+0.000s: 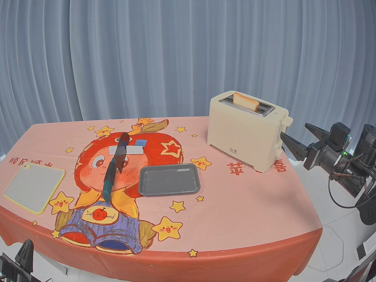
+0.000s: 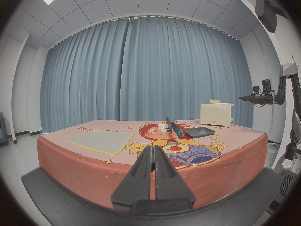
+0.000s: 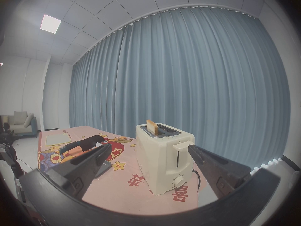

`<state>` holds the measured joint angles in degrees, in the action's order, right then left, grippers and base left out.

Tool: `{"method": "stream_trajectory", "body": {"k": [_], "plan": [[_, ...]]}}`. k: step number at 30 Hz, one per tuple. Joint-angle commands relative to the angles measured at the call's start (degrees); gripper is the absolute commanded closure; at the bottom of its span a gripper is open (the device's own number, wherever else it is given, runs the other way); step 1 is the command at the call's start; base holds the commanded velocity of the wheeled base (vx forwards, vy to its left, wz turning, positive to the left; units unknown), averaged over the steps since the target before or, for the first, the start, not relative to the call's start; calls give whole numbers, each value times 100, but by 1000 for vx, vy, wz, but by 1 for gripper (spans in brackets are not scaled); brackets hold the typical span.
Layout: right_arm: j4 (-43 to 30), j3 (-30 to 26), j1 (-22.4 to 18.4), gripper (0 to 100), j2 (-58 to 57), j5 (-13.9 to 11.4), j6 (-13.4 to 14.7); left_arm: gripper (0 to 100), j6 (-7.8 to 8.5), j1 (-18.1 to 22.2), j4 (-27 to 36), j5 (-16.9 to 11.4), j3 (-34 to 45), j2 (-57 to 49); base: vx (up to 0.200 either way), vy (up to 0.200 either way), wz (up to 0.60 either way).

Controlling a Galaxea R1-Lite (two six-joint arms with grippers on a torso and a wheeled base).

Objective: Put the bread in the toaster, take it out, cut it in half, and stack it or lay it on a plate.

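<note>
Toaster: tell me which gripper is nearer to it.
Right. The right gripper hangs open beside the toaster, at its lever end, off the table; the left gripper sits shut beyond the opposite near corner.

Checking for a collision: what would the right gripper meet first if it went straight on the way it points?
Probably the toaster, at its end face near the lever; the open right gripper points at it, with nothing seen between.
</note>
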<state>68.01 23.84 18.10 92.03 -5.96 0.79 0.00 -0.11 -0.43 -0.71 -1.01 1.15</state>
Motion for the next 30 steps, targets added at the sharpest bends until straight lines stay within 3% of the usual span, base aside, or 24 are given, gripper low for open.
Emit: {"method": "stream_trajectory", "body": {"k": [1, 10, 18, 24, 30], "plan": [[-60, -20, 0, 0, -115, -2, 0, 100, 0, 2, -1, 0, 101, 0, 0, 0, 0], [-939, 103, -26, 0, -712, -10, 0, 100, 0, 2, -1, 0, 101, 0, 0, 0, 0], [-956, -47, -9, 0, -712, -10, 0, 100, 0, 2, -1, 0, 101, 0, 0, 0, 0], [-956, -152, 431, 0, -853, -10, 44, 100, 0, 2, -1, 0, 101, 0, 0, 0, 0], [-974, -143, 299, 0, -827, -19, 35, 100, 0, 2, -1, 0, 101, 0, 0, 0, 0]]}}
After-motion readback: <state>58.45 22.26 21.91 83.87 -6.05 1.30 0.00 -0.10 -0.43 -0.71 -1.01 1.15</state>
